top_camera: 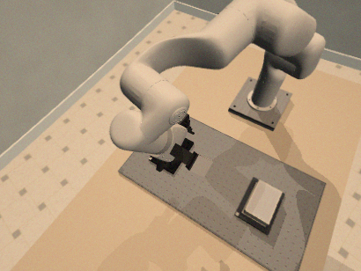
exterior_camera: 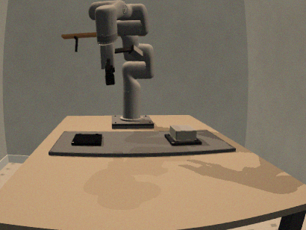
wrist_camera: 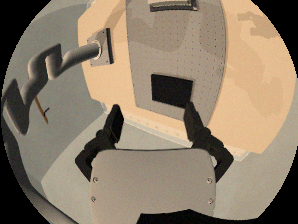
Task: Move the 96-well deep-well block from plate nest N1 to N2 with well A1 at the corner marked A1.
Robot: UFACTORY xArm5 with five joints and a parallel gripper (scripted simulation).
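Observation:
The empty black nest N2 (exterior_camera: 86,140) lies on the plate's left end and shows between my fingers in the wrist view (wrist_camera: 172,91). My gripper (exterior_camera: 109,76) hangs high above the table, roughly over N2, open and empty. It also shows in the top view (top_camera: 178,158) and the wrist view (wrist_camera: 154,123). In the top view the arm hides N2.
The arm's base plate (exterior_camera: 132,121) stands behind the baseplate's middle. The table edge runs along the front. A brown bar (exterior_camera: 79,36) sticks out to the left near the arm's top. Tiled floor surrounds the table.

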